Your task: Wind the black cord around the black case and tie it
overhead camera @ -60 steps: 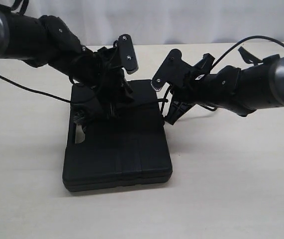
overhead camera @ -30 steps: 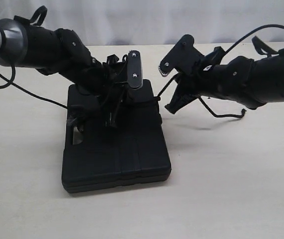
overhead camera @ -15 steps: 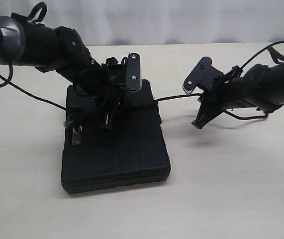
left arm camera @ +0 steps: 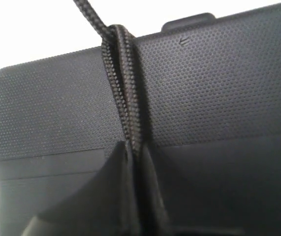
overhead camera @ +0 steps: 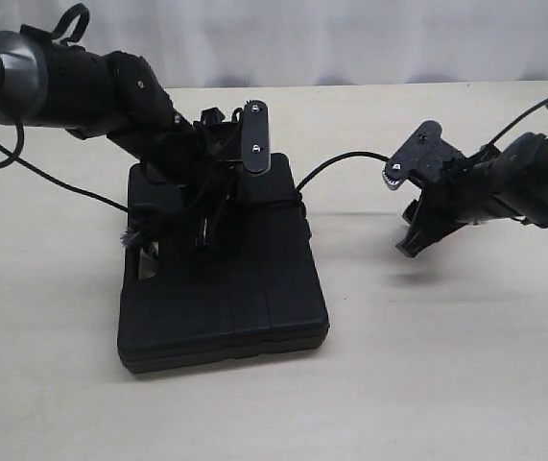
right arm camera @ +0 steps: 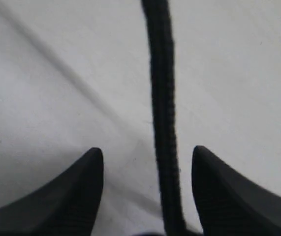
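A: Case (overhead camera: 226,288)?
B: Flat on the table (overhead camera: 446,365), shut; contents hidden. Cord (left arm camera: 123,93) crosses its far end, then arcs off its right edge to the right claw (right arm camera: 146,150).
A: Claws?
B: Right claw: jaws apart, cord loose between. Left claw (left arm camera: 133,152): pinched tight on doubled cord, over the case.
A: Surroundings?
B: Pale table, white backdrop (overhead camera: 350,38).

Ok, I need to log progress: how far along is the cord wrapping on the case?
Done: two strands of the black cord lie across the black case. In hand: the left gripper is shut on them, while the right gripper stands open with the cord running loose between its jaws. Left: tightening and tying; no finished knot shows.
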Motion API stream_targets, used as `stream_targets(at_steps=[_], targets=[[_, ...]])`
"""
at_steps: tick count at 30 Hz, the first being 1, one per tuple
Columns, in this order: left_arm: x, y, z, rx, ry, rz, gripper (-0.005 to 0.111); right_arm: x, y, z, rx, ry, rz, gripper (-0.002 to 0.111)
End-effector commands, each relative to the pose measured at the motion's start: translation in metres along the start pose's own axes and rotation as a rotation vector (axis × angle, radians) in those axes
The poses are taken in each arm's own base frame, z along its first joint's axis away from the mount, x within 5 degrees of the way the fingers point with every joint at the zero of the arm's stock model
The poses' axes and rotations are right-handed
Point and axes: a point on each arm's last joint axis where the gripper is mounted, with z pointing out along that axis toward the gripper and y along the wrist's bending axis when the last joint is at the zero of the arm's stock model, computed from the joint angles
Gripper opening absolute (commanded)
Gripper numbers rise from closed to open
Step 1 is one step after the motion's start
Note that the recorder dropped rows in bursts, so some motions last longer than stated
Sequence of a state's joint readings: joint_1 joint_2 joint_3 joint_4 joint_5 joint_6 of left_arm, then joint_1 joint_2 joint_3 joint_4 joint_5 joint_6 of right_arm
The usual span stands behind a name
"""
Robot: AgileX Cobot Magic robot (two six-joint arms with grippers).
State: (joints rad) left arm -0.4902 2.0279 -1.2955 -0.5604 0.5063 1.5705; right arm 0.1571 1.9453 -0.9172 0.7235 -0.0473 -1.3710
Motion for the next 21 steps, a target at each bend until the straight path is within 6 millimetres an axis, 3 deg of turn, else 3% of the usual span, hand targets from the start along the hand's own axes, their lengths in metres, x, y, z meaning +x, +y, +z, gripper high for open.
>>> stream_targets(at_steps=[1, 4, 5, 7, 9, 12, 14, 16, 21], targets=[[0.007, -0.004, 0.004, 0.028, 0.022, -0.002, 0.003, 0.001, 0.001, -0.007, -0.026, 0.0, -0.006, 0.054], [0.001, -0.003, -0.007, 0.015, 0.003, -0.003, 0.017, -0.008, -0.001, -0.025, -0.049, -0.038, 0.001, 0.054], [-0.004, -0.001, -0.016, 0.006, -0.021, -0.015, 0.031, -0.015, -0.004, -0.039, -0.059, -0.068, 0.031, 0.054], [-0.014, 0.001, -0.033, -0.014, -0.069, -0.045, 0.047, -0.026, -0.009, -0.065, -0.067, -0.125, 0.088, 0.054], [-0.023, 0.004, -0.056, -0.051, -0.104, -0.093, 0.053, -0.035, -0.011, -0.091, -0.098, -0.17, 0.149, 0.054], [-0.035, 0.01, -0.093, -0.146, -0.166, -0.271, 0.05, -0.042, -0.011, -0.125, -0.14, -0.227, 0.218, 0.044], [-0.043, 0.009, -0.122, -0.179, -0.21, -0.43, 0.025, -0.035, -0.004, -0.148, -0.154, -0.249, 0.27, 0.019], [-0.046, 0.006, -0.136, -0.174, -0.219, -0.471, 0.001, -0.025, 0.0, -0.161, -0.12, -0.27, 0.322, 0.004], [-0.048, 0.0, -0.164, -0.251, -0.292, -0.584, 0.0, -0.011, 0.005, -0.201, -0.036, -0.41, 0.486, 0.004]])
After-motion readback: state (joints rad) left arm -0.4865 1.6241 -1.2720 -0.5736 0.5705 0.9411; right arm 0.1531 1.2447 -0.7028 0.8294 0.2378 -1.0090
